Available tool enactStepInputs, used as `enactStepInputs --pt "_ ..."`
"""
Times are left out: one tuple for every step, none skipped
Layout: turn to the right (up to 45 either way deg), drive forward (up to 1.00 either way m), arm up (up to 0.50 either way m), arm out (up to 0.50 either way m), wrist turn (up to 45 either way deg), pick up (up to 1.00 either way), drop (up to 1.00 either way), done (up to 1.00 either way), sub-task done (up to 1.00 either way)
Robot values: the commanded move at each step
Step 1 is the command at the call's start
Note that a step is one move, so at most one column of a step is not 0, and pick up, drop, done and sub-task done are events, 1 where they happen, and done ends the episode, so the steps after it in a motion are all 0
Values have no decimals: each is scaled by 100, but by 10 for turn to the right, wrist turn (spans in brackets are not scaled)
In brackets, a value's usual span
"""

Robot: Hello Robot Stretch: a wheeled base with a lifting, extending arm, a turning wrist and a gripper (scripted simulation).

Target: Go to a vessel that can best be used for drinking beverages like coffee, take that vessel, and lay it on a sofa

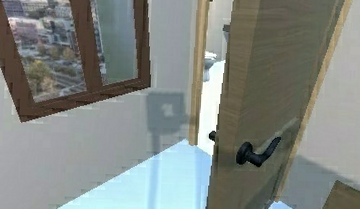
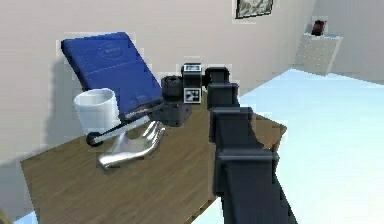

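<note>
The white mug stands on the wooden surface behind the gripper's fingers, just in front of the blue laptop, and the gripper does not hold the mug. The silver fingers reach in front of the mug's base; I cannot tell the state of the fingers from these pictures.

The laptop's blue lid leans back, with a silver finger of the gripper below the lid. The mug is on the arm side view's left of the laptop, against the pale wall. The dark arm rises from the bottom edge, to the right of the laptop, and its two white squares with black marks stand just beside the laptop's right edge. Far to the right of the laptop, across a pale floor, a beige pedestal carries a small dark thing, and a framed picture hangs on the wall.

In the forward view a wooden door with a black handle stands ajar. On the forward view's left is a window in a brown frame, with city buildings behind the glass. Between the two, the robot's grey shadow falls on the wall.
</note>
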Motion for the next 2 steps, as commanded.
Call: enactStepInputs --pt "0 0 0 0 -450 0 0 0 0" --pt "0 0 0 0 -180 0 0 0 0"
